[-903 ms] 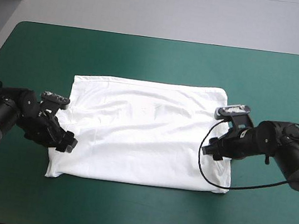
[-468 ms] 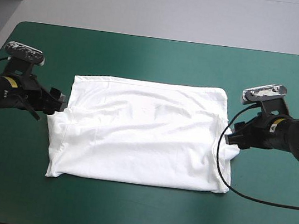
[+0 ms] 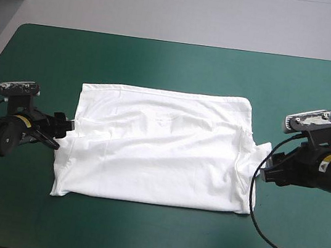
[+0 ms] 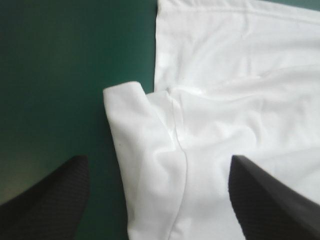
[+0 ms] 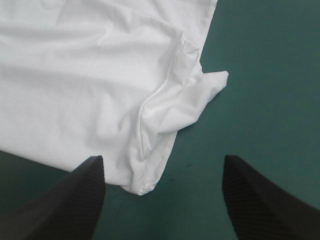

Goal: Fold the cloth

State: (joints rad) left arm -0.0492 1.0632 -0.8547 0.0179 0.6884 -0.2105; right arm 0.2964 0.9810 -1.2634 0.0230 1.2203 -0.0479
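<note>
- Looking down in the high view, the T-shirt lay spread flat at the middle of the table. Its straight edges ran roughly parallel to the table's edges. Bare teal-green cover ringed it on every side, widest toward the right edge. The left gripper sat at the shirt's left edge and the right gripper at its right edge, both well above the table.
- In the left wrist view, the left gripper's black fingers stood wide apart and gripped nothing. The left sleeve lay flat between them, its outer edge free, with open cover beside it.
- In the right wrist view, the right gripper's fingers were also spread wide and empty. The right sleeve lay rumpled ahead of them, ending in a point. The shirt's near right corner sat just ahead of one finger, and clear cover lay ahead of the other.
</note>
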